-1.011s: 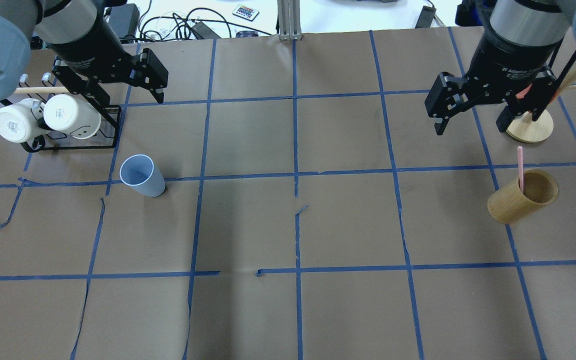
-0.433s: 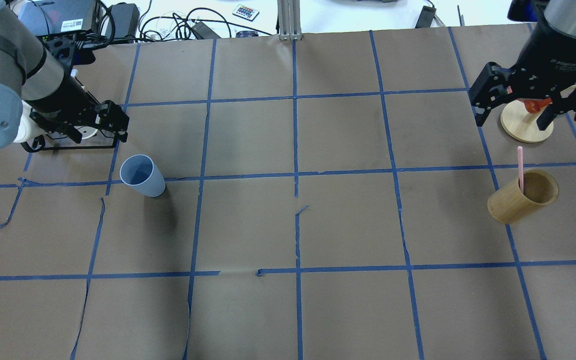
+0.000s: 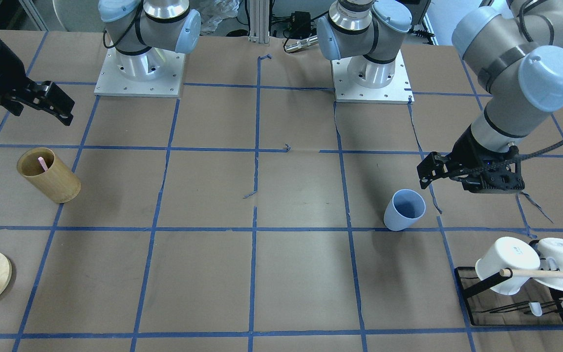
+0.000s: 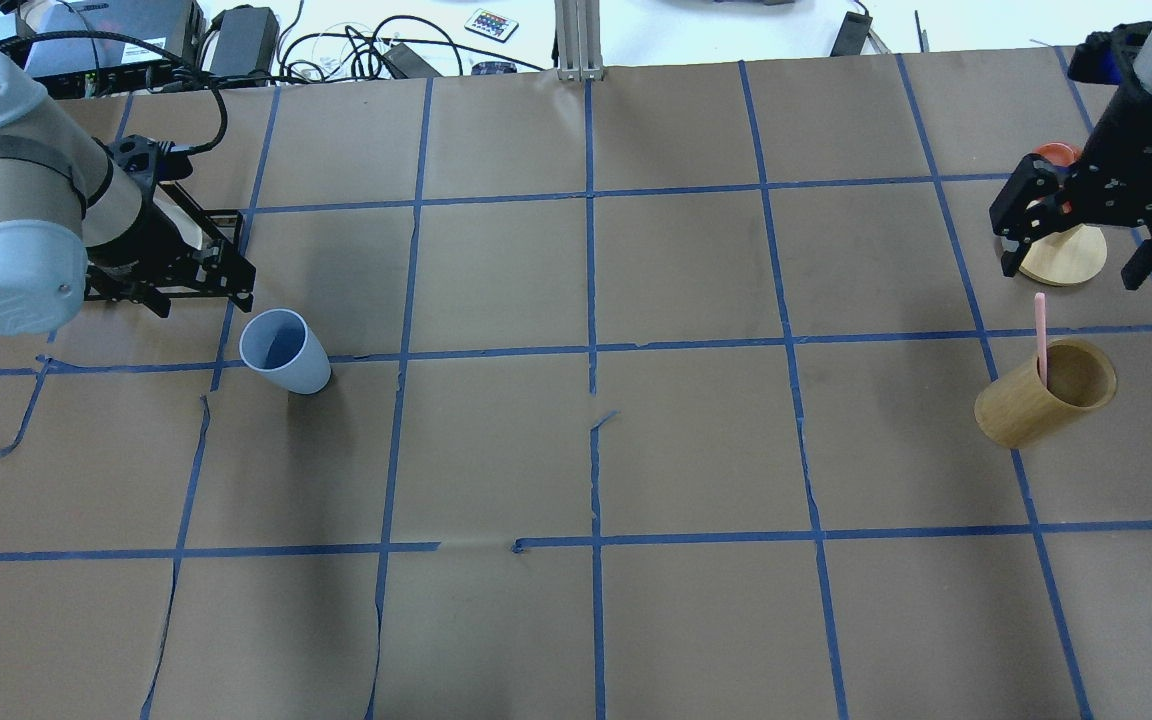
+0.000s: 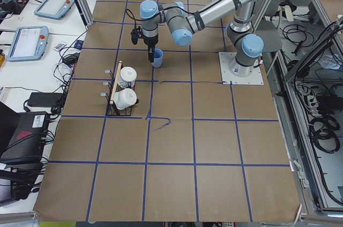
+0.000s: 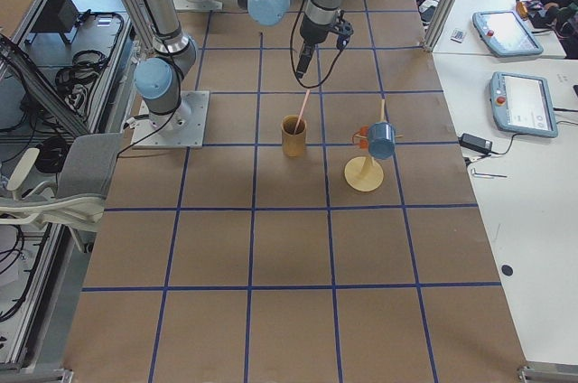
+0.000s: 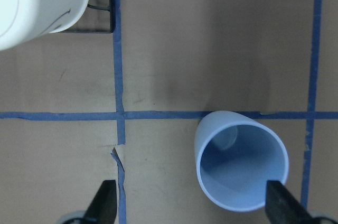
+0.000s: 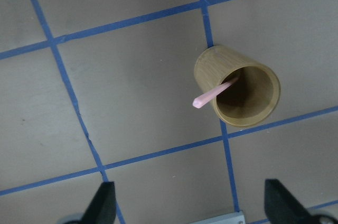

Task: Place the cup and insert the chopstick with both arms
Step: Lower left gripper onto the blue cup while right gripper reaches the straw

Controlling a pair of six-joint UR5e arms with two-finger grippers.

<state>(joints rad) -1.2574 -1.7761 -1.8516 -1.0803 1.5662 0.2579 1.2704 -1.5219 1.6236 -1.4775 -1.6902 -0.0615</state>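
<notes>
The light-blue cup (image 4: 284, 352) stands upright on the brown table, also in the front view (image 3: 404, 210). My left gripper (image 4: 201, 297) is open and empty, just behind and to the left of it. In the left wrist view the cup (image 7: 242, 161) sits below the open gripper (image 7: 193, 208), close to one finger. The pale-pink chopstick (image 4: 1040, 330) leans in a tan bamboo cylinder (image 4: 1044, 392). My right gripper (image 4: 1073, 270) is open and empty above and behind it. The right wrist view shows the chopstick (image 8: 214, 94) ahead of the gripper (image 8: 193, 205).
A black rack (image 3: 516, 298) with two white mugs (image 3: 506, 264) and a wooden dowel stands beside the left arm. A round wooden stand (image 4: 1064, 255) with an orange cup is farther from my arm bases than the bamboo cylinder. Blue tape lines grid the table.
My left gripper came down and toward the blue cup. My right gripper moved right and nearer the bamboo cylinder. Both stayed open; cup and chopstick did not move.
</notes>
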